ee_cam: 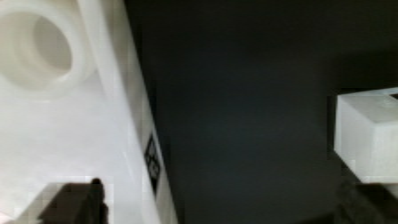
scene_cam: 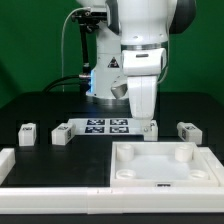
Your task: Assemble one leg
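Several small white legs lie on the black table: two at the exterior view's left point(scene_cam: 28, 133) point(scene_cam: 62, 135), one at the right point(scene_cam: 187, 130), and one point(scene_cam: 152, 128) just behind the tray's far rim. My gripper point(scene_cam: 147, 118) hangs right over that last leg. In the wrist view my gripper point(ee_cam: 222, 212) is open and empty, with the white tray's edge and dark table between its dark fingertips point(ee_cam: 71, 205). A white leg point(ee_cam: 368, 138) shows close to one fingertip, not between the jaws. The large white tray point(scene_cam: 128, 152) lies in front; its rim and a round socket also show in the wrist view point(ee_cam: 107, 120).
The marker board point(scene_cam: 105, 126) lies flat behind the tray, under the arm. A long white raised border point(scene_cam: 20, 172) runs along the front left of the table. The robot's base stands behind the marker board.
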`<state>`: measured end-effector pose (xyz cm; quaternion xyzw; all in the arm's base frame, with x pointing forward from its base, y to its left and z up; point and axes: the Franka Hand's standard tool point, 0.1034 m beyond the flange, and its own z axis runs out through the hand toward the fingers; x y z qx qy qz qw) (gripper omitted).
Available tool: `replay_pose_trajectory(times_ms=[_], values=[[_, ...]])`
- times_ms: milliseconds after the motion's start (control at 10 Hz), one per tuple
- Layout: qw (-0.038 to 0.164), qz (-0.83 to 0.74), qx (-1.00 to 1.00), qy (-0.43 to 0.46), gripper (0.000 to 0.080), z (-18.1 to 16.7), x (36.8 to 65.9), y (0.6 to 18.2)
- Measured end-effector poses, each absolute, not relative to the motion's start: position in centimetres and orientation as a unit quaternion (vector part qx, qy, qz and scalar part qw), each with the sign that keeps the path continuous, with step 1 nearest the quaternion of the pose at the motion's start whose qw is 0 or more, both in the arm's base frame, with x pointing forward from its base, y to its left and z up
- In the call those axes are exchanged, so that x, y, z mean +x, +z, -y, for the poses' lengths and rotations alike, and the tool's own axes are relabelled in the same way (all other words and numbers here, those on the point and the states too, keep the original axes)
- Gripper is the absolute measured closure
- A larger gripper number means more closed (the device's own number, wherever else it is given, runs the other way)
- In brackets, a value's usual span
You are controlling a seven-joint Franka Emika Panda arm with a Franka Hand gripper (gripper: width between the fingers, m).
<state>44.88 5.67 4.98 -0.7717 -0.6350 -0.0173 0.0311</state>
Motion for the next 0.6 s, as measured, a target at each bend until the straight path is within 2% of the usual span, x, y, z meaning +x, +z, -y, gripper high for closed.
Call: replay_pose_trajectory(times_ms=[300,600], values=[[0.033,0.571,-0.82,-0.015,0.015,-5.67,44.86,4.96],[0.042,0.381,-0.924,-0.011,0.015,-5.62,44.1,4.69]])
